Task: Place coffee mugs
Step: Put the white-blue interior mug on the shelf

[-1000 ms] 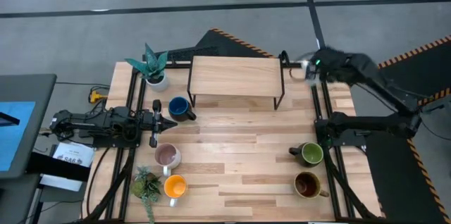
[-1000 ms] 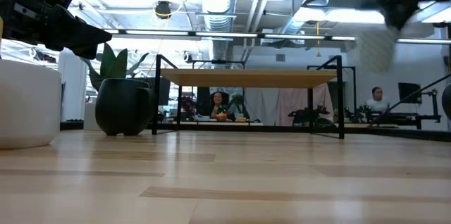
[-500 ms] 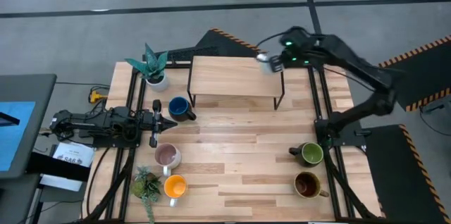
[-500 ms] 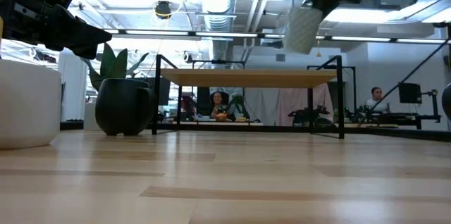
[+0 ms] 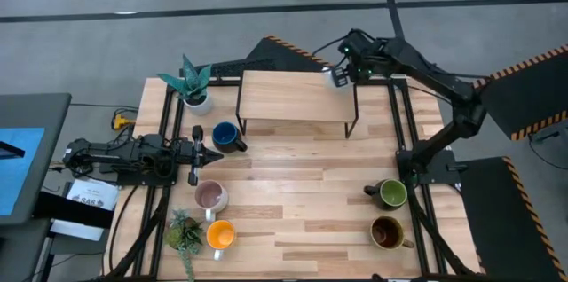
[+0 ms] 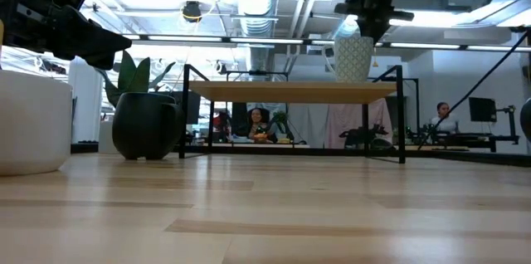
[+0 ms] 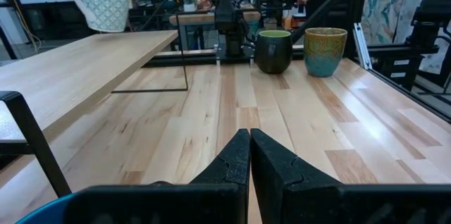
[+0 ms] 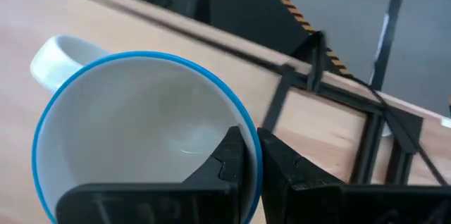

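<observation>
My right gripper sits in the upper middle-right of the high view, pinched on the rim of the white mug. The wrist view shows one finger inside the blue-edged rim and the other outside, the wall of the mug clamped between them. In the low view the mug shows at the upper right, upright, at the right end of the wooden shelf; I cannot tell whether its base touches the board. From above it sits at the shelf's far right corner.

My left gripper lies at the left of the high view, fingers pressed together on nothing, just below the dark blue mug.

Lower left in the high view stand the pale pink mug and, below it, the orange mug, beside a small bushy plant. A potted spiky teal plant stands at the upper left of the table. At the lower right are the green mug and, below it, the brown mug.
</observation>
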### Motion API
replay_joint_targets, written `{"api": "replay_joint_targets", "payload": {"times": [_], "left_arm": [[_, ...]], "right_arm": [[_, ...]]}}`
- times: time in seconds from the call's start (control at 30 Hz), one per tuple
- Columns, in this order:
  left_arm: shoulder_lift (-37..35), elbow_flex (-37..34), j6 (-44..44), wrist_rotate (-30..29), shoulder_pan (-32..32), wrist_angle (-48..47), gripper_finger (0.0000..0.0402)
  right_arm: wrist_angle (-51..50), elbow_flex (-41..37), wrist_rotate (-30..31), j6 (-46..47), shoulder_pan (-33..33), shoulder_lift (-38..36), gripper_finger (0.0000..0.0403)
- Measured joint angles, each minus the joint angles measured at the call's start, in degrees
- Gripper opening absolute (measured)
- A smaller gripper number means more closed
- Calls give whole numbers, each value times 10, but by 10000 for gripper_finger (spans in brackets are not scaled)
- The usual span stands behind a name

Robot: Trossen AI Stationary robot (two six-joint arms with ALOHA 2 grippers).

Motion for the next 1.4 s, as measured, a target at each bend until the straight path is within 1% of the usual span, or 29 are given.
{"api": "replay_joint_targets", "payload": {"times": [0.1,0.23,0.43,0.57,0.73,0.97,1.4], "left_arm": [[0,0,0,0,0,0,0],[0,0,0,0,0,0,0],[0,0,0,0,0,0,0],[0,0,0,0,0,0,0],[0,0,0,0,0,0,0],[0,0,0,0,0,0,0],[0,0,0,0,0,0,0]], "right_arm": [[-1,0,-1,8,-15,0,42],[2,0,-34,10,-30,0,42],[11,0,-36,13,-34,0,43],[10,0,-46,25,-42,0,52],[10,-1,-47,25,-44,0,58],[16,-29,-49,40,-44,0,61],[33,-29,-47,40,-44,0,63]]}}
